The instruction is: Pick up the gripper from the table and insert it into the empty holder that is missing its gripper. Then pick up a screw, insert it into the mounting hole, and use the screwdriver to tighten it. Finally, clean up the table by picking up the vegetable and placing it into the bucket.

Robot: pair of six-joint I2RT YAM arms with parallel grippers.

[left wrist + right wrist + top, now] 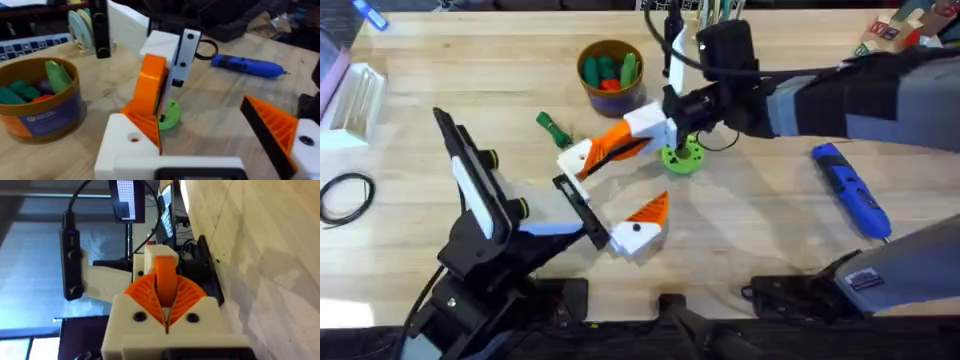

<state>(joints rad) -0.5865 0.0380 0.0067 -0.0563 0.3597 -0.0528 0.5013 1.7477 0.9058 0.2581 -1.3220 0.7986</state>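
Right gripper [648,133] is clamped on the wedge [165,277]; the small orange wedge stands pinched between its two ribbed orange pads [186,292].
The wedge's [607,151] far end sits against the holder [576,160], the white mount on one finger of the left gripper [610,192]. The left wrist view shows orange touching the holder's [120,147] top face next to its screw hole. Can't tell whether it's fully seated.

Left gripper is wide open and grips nothing. Its other finger, with an orange ribbed tip [272,125], sits well apart from the holder, on the side away from the right gripper.

Relative to the right gripper:
- green disc [682,156] lies on the table [770,240] just beside it, directly under the wrist
- bucket [609,70] is near, past the fingertips and off to one side, with green and red toys inside
- vegetable [552,127] lies on the table beyond the fingertips, near the holder and between it and the bucket, touching neither
- screwdriver [850,190] lies flat, well apart, back along the right arm's forearm side
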